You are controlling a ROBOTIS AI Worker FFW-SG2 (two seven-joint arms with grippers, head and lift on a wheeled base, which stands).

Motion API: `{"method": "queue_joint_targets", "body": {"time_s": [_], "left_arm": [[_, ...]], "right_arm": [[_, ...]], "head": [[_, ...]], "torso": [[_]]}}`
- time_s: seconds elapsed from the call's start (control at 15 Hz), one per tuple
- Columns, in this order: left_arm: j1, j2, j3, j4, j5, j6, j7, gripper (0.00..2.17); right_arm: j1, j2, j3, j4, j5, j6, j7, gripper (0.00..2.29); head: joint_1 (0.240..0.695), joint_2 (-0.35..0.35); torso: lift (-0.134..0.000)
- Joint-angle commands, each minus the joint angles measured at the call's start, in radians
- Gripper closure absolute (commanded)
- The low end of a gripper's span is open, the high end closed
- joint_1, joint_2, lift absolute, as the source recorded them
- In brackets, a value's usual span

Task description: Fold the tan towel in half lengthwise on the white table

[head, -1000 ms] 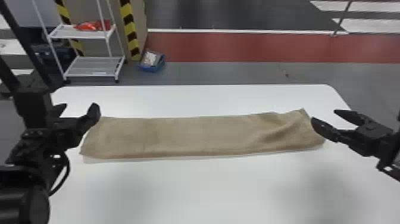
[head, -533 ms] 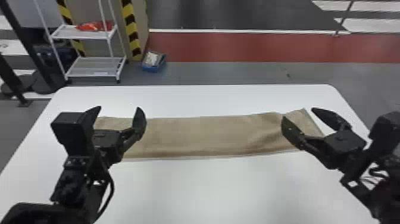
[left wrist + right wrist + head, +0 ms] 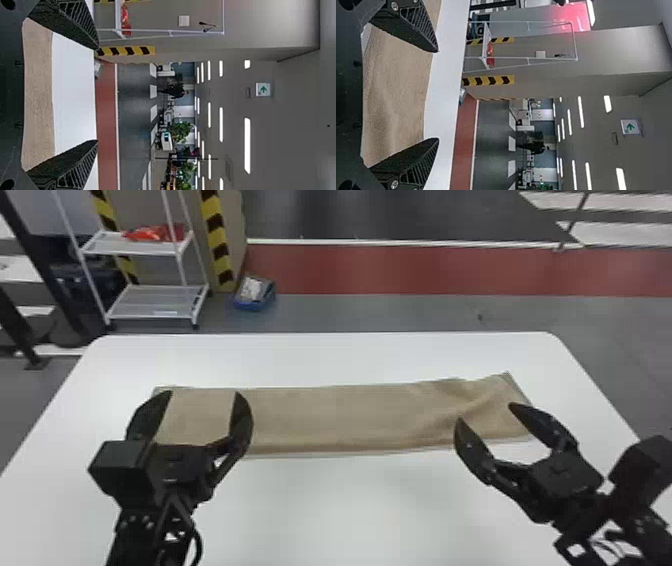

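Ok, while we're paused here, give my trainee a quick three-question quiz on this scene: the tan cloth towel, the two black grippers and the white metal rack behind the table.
1. True or false: the black two-fingered left gripper and the matching right gripper both have their fingers spread apart.
2. The diagonal creases in the long tan cloth towel gather toward which end? a) the robot's left; b) the robot's right; c) neither.
3. Fill in: the red item lies on the ___ shelf of the white metal rack.
Key: 1 true; 2 b; 3 upper.
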Motion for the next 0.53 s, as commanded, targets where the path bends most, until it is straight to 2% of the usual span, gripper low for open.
{"method": "queue_joint_targets", "body": {"time_s": [0.0,0.47], "left_arm": [[0.02,0.001,0.007,-0.005,0.002,-0.008,0.002,0.04],[0.06,0.0,0.016,-0.045,0.001,-0.024,0.002,0.04]], "right_arm": [[0.03,0.002,0.01,-0.009,-0.002,-0.006,-0.02,0.09],[0.056,0.002,-0.002,-0.023,-0.007,-0.031,-0.031,0.09]], "head": [[0.695,-0.014],[0.695,-0.005]], "torso": [[-0.123],[-0.123]]}}
